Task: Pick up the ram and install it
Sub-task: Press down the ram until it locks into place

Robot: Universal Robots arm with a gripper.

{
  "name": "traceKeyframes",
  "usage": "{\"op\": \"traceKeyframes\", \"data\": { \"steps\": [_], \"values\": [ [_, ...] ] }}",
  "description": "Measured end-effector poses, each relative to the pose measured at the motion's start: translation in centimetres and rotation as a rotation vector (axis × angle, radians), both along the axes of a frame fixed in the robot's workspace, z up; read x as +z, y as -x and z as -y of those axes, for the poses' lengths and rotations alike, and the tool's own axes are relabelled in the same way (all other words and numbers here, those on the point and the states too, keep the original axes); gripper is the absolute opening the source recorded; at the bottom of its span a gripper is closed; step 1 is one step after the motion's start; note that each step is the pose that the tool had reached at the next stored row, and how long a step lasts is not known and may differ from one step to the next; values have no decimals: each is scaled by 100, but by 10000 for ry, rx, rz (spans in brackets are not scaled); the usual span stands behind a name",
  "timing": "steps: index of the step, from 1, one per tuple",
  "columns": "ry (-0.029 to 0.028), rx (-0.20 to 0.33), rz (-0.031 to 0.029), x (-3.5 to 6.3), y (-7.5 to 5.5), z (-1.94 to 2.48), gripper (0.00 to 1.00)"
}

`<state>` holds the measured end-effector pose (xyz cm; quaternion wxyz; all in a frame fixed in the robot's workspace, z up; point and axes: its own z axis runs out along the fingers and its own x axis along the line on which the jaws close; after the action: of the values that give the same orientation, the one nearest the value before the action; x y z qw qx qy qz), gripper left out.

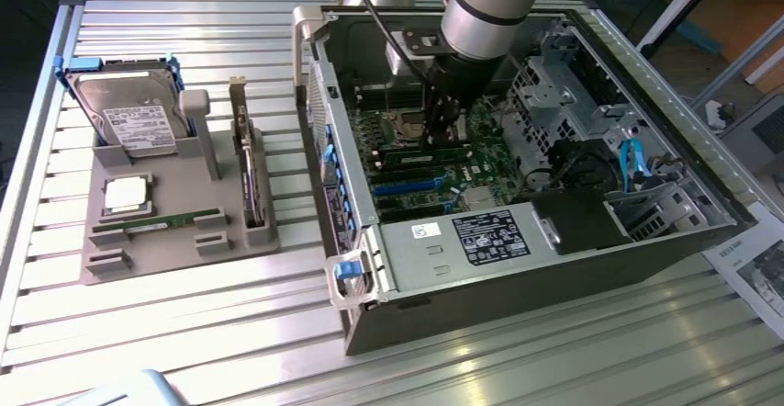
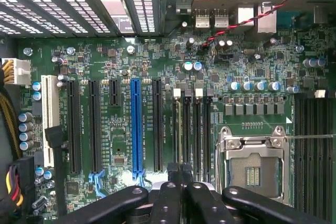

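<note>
**benchrat:** Starting at the front: slatted bench (image 1: 184,332), with the computer case (image 1: 527,287) lying on its side and open to the camera. That way the arm can come straight down onto the board. The power supply (image 1: 490,236) sits at the near end of the case.

**slotjockey:** And the grey tray (image 1: 147,264) on the exterior view's left?

**benchrat:** That's the parts holder. Every piece has its own pocket, so each one sits at a known angle for grabbing. There's a green strip (image 1: 160,224) in the second pocket from the front, a square silver chip (image 1: 127,193) behind it, and a hard drive (image 1: 135,117) propped up at the back.

**slotjockey:** So where's the ram?

**benchrat:** My read is that it's in the case. Around the middle of the exterior view a long stick (image 1: 423,156) stands on edge in a memory slot. In the wrist view I think it's the thin pale line (image 2: 178,129) running down one slot, next to the empty processor socket (image 2: 252,166). Can't tell if it's fully seated, though.

**slotjockey:** And the claw?

**benchrat:** The claw (image 1: 439,130) is clenched tight, fingers together, right over the end of that slot (image 2: 180,174). I don't see anything pinched between the fingers. Looks more like it's set up to press on the stick's top edge than to carry it. The arm (image 1: 490,11) comes in from the top of the frame, nearly vertical, which fits.
</note>
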<state>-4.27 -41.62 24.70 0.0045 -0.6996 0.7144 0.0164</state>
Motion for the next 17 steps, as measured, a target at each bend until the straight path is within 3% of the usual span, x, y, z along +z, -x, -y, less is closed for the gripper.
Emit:
{"op": "traceKeyframes", "data": {
  "steps": [17],
  "values": [
    [1,0,0,-104,0,0,10]
  ]
}}
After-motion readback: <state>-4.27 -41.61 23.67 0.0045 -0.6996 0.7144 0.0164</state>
